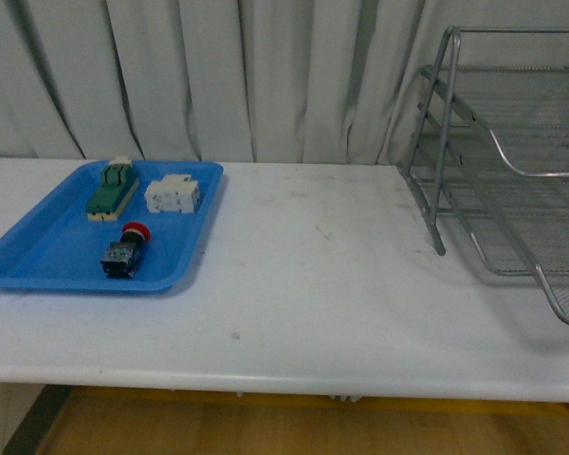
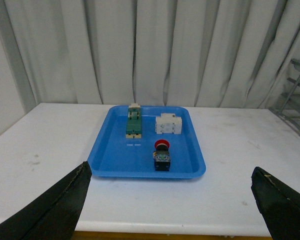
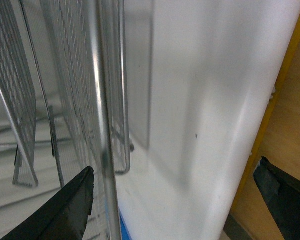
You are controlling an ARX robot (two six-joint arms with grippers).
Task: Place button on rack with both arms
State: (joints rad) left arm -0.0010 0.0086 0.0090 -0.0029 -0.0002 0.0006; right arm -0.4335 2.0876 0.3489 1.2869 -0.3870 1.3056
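The button (image 1: 125, 252), red cap on a dark body, lies in the blue tray (image 1: 38, 261) at the table's left; the left wrist view shows the button (image 2: 161, 154) well ahead of my left gripper (image 2: 172, 210), which is open and empty. The silver wire rack (image 1: 512, 171) stands at the table's right. In the right wrist view the rack (image 3: 97, 90) fills one side, close to my open right gripper (image 3: 175, 205), whose jaws hold nothing. Neither arm shows in the front view.
In the tray also lie a green-and-cream component (image 1: 112, 190) and a white blocky component (image 1: 174, 195). White curtains (image 1: 247, 76) hang behind the white table (image 1: 313, 284). The table's front edge runs near the camera, with wooden floor (image 1: 266, 427) below.
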